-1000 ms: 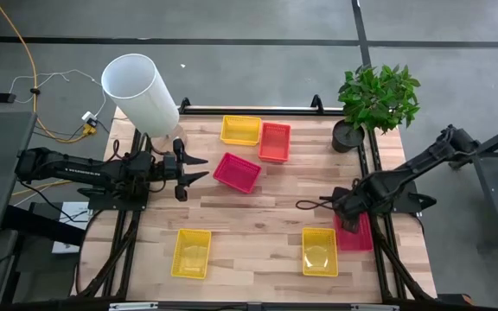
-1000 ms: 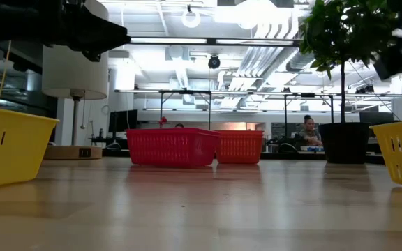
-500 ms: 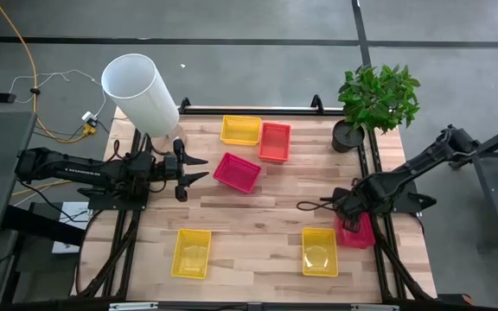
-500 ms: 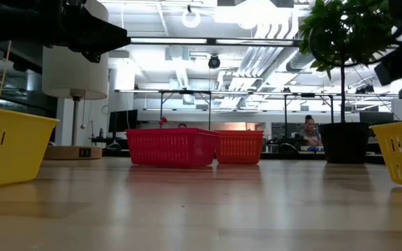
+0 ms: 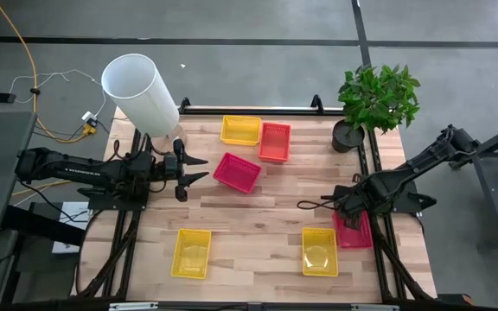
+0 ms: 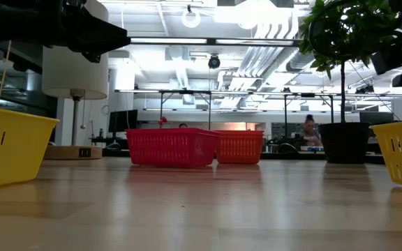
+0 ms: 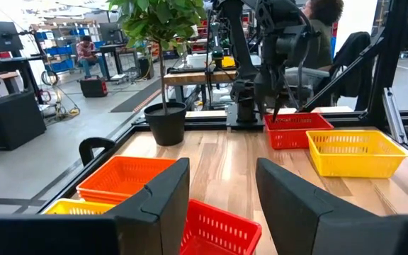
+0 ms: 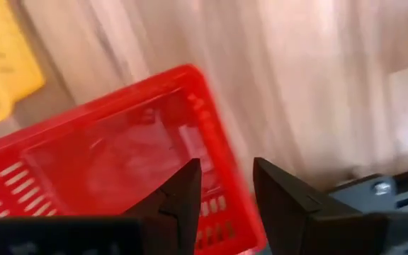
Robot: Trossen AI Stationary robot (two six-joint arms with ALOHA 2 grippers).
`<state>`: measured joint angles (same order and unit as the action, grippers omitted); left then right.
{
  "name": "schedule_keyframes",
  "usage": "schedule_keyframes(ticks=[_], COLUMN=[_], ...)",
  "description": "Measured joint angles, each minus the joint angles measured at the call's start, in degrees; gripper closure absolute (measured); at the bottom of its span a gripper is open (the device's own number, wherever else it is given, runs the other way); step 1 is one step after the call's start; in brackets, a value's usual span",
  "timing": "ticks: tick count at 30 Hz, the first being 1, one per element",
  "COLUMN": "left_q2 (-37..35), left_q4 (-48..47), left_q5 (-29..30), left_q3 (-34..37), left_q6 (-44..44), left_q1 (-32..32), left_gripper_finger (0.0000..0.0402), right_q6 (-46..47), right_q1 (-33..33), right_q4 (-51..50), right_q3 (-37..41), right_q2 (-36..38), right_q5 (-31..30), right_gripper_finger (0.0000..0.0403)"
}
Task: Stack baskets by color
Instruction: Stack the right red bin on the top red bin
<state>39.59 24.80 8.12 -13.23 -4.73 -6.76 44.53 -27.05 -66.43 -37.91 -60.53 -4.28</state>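
Note:
Two pink-red baskets show: one (image 5: 237, 171) in the table's middle and one (image 5: 358, 233) at the right edge, where my right gripper (image 5: 346, 219) points down onto its far left corner. A yellow basket (image 5: 319, 250) sits right beside that one. Another yellow basket (image 5: 191, 253) rests near the front left. A third yellow basket (image 5: 240, 130) and an orange one (image 5: 275, 141) stand side by side at the far edge. My left gripper (image 5: 204, 168) hovers open and level, left of the middle pink-red basket. My right gripper has the right-hand pink-red basket's wall (image 8: 225, 159) between its two fingers, near a corner, one finger (image 8: 184, 191) inside the basket and one (image 8: 282, 195) outside. The fingers come from above, pointing down. Whether the basket is clear of the table cannot be told.
A big white cylinder (image 5: 141, 91) stands at the far left corner and a potted plant (image 5: 374, 104) at the far right corner. Bare wood lies between the front yellow baskets. A person (image 7: 87, 49) sits in the room beyond the table.
The pink-red basket under my right gripper has jogged askew and then swung back nearly straight, ending slightly farther from the front edge. My right wrist has tipped a little above it.

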Motion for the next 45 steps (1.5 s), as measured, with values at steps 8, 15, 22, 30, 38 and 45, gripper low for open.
schedule_keyframes(ticks=[8,15,22,30,38,45], left_q2=[0.0,0.0,0.0,0.0,0.0,0.0], left_q4=[-0.2,-0.2,-0.2,-0.2,-0.2,-0.2], left_q5=[0.0,0.0,0.0,0.0,0.0,0.0], left_q3=[0.0,0.0,0.0,0.0,0.0,0.0], left_q6=[0.0,0.0,0.0,0.0,0.0,0.0], left_q1=[0.0,0.0,0.0,0.0,0.0,0.0], left_gripper_finger=[0.0251,0.0251,0.0251,0.0251,0.0251,0.0251], right_q6=[-3.5,-5.8,-7.5,-7.1,-3.1,6.2], right_q1=[0.0,0.0,0.0,0.5,4.0,6.8], right_q4=[1.8,2.1,2.7,2.2,-14.1,-16.8], right_q3=[0.2,0.2,0.2,0.2,-11.7,-27.8], right_q2=[-1.2,-5.6,-10.4,-11.8,-11.7,-11.7], right_q5=[-1.0,-0.2,-1.1,-1.6,-14.8,-35.2], right_gripper_finger=[0.0286,0.0286,0.0286,0.0381,0.0398,0.0402])
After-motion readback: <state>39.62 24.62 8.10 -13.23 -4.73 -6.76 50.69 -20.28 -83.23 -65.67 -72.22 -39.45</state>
